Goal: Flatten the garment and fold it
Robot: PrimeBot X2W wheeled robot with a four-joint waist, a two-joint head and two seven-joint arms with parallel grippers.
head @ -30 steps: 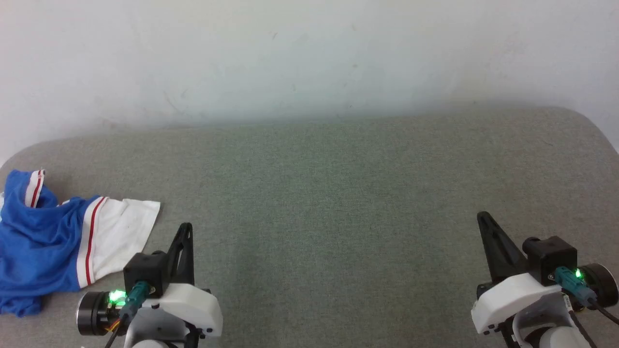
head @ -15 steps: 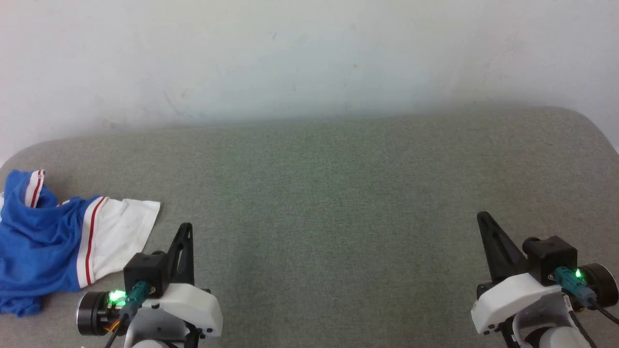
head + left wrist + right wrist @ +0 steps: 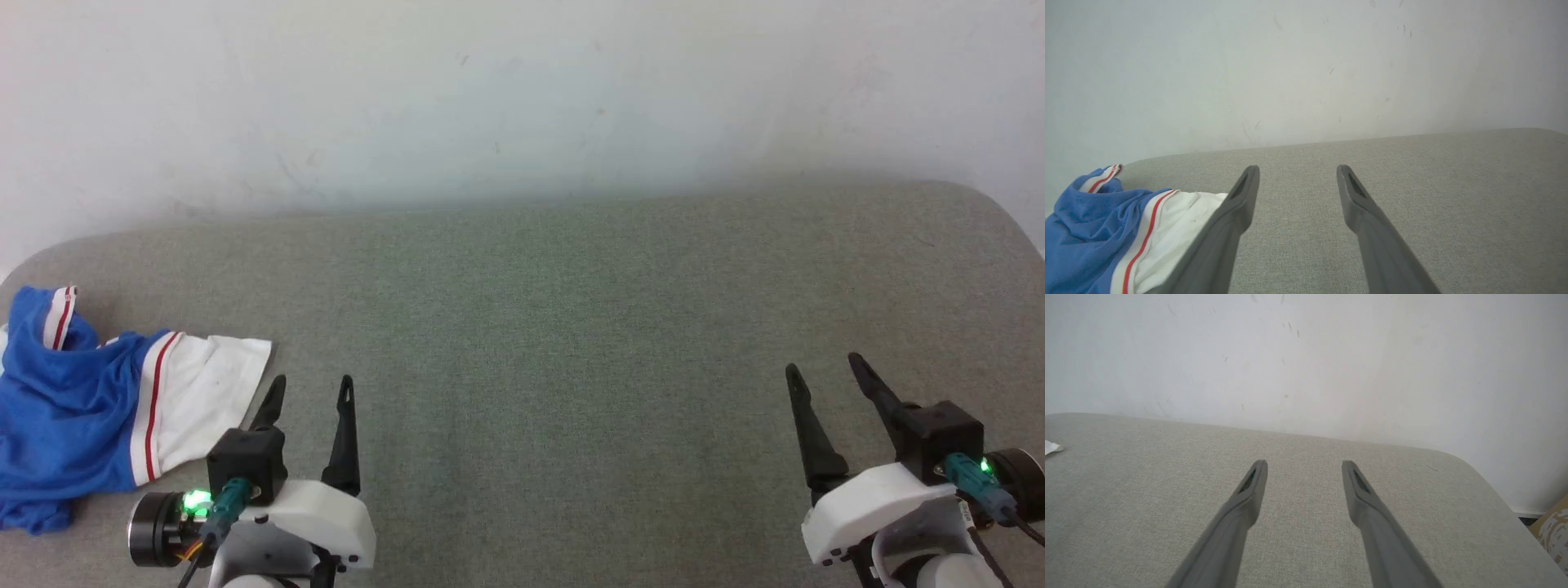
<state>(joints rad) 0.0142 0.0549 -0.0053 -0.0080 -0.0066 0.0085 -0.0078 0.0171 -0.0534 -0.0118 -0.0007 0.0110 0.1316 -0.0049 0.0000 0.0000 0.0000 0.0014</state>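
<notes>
Two grippers with jaws spread sit low in the head view, left gripper [image 3: 313, 380] and right gripper [image 3: 821, 363], both empty; the garment [image 3: 73, 408] lies crumpled at the left edge on the grey cushion [image 3: 531, 327]. Left wrist view: garment lower left. Right wrist view: jaws parted above the cushion.

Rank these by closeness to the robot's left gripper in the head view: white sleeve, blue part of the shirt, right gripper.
From the left gripper:
1. White sleeve, just to its left.
2. Blue part of the shirt, farther left.
3. Right gripper, far off to the right.
</notes>
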